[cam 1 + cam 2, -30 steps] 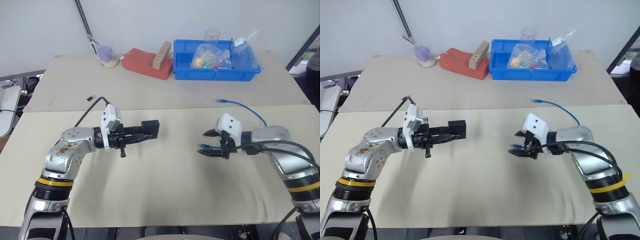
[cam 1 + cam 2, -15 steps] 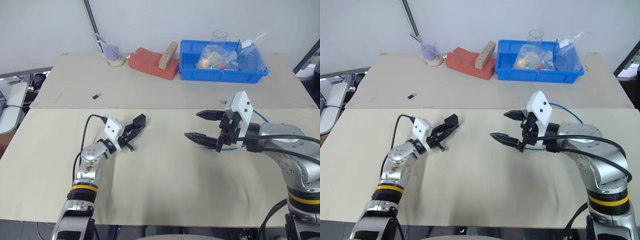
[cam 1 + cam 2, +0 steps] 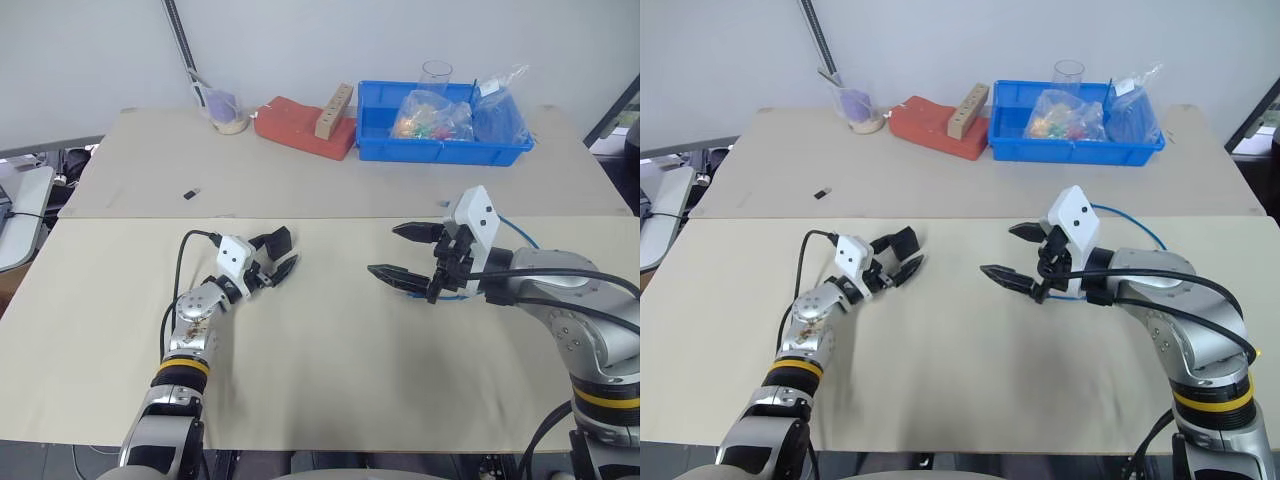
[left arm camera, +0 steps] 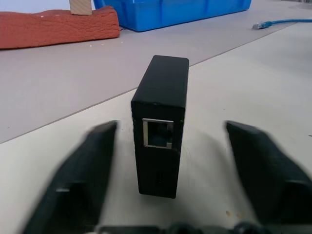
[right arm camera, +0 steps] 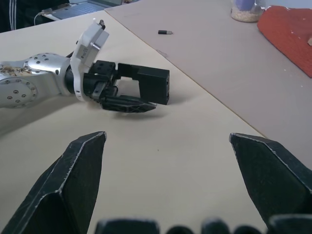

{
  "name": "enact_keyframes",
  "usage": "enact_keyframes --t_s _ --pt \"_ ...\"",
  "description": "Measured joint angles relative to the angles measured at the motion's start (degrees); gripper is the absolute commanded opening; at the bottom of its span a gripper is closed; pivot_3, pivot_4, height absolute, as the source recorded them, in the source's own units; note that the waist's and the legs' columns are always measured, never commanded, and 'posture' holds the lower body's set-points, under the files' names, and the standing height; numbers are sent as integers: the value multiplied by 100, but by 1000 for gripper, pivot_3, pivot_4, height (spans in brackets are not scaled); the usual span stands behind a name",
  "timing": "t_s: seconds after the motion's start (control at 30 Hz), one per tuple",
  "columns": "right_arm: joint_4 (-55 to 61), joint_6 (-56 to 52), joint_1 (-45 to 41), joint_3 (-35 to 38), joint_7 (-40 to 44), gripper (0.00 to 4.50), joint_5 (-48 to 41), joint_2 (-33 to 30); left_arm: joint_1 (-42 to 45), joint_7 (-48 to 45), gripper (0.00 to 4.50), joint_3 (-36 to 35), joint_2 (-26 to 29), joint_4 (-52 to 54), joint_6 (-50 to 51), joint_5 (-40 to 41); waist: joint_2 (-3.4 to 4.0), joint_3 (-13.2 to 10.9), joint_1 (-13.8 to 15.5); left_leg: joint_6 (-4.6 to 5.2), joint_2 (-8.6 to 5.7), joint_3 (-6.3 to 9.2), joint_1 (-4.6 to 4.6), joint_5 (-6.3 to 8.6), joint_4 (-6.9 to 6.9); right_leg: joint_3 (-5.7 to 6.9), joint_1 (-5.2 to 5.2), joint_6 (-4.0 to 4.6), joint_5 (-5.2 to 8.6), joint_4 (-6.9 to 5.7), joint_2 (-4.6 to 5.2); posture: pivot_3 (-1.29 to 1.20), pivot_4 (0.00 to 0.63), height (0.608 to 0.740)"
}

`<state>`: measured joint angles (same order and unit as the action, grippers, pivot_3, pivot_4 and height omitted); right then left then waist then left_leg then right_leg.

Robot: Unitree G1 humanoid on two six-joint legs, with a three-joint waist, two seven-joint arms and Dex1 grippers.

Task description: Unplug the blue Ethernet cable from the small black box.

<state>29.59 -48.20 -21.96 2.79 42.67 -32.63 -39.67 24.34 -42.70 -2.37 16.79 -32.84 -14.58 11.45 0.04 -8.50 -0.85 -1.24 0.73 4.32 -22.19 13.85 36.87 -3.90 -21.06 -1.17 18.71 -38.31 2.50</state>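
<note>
The small black box (image 4: 161, 124) stands on edge on the surface (image 3: 330, 400), its empty port facing the left tool (image 4: 170, 170), whose fingers gape either side without touching it. Well right of the box, the right tool (image 3: 398, 252) hangs wide open, empty, with the blue Ethernet cable (image 3: 515, 228) lying behind it.

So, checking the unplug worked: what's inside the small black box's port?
In the left wrist view, the small black box stands on the table between the open left end effector's fingers. Its port holds no plug. Deeper inside is too dark to tell.
</note>
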Motion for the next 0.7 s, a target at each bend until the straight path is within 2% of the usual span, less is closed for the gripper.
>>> enact_keyframes --t_s 0.17,0.3,0.37,0.47,0.53,0.7 --pt "-140 103 23 8 90 4500 12 -122 -585 -360 4428 -12 536 983 832 259 0 0 -119 0 8 5 4 0 -9 0 -3 0 0 -6 -7 0 150 740" --pt "-406 405 290 129 438 4500 55 -521 -1458 -1014 4428 -157 1729 2651 2229 896 -4 -4 -156 0 12 9 2 0 -12 2 -5 0 0 -10 -8 0 150 740" --pt "-600 587 408 255 655 4500 92 -720 -1646 -1159 4428 -515 2297 3445 2970 1331 -3 -4 -122 0 9 10 3 0 -12 2 -2 0 0 -6 -1 0 150 740" --pt "-860 852 440 390 885 4500 100 -866 -1730 -1071 4428 -1067 2865 4391 3870 1847 -4 -5 -99 0 9 8 5 1 -12 1 6 -1 1 12 1 0 150 740" --pt "-1058 1012 440 491 972 4500 142 -934 -1786 -955 4428 -1245 3083 4824 4203 1952 -2 -5 -98 1 8 3 7 1 -15 -3 6 -1 1 15 1 0 150 740" --pt "-1265 1105 429 514 928 4500 209 -856 -1786 -694 4428 -1247 3101 4955 4353 1871 -3 -5 -112 1 12 1 6 1 -16 -3 4 -1 1 16 -4 0 150 740"
